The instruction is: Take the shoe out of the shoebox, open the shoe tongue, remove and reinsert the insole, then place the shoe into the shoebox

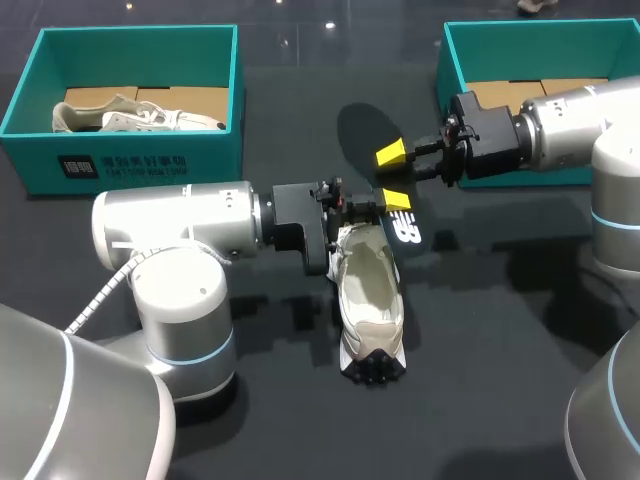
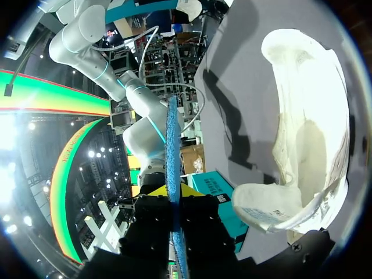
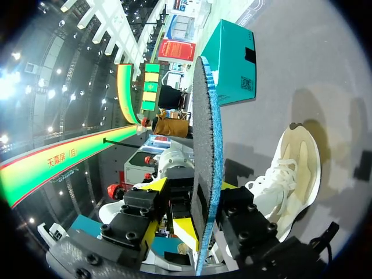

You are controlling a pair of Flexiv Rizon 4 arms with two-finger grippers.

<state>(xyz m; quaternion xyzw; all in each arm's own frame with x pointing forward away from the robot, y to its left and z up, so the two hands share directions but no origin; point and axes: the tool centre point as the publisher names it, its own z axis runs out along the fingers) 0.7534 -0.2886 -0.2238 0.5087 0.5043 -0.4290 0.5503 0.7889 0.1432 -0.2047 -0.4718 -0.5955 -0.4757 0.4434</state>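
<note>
The shoe [image 1: 370, 290] is unboxed and its insole [image 3: 203, 145] is out. The left gripper [image 2: 176, 200] and right gripper [image 3: 199, 195] both appear to clamp the insole. Reinserting and boxing remain.

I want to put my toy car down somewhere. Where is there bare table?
Bare table lies right of the shoe, in front of the right shoebox. A smaller patch sits between the left shoebox and the insole. The middle is crowded: the left hand and right hand meet at the insole, beside the shoe.
</note>
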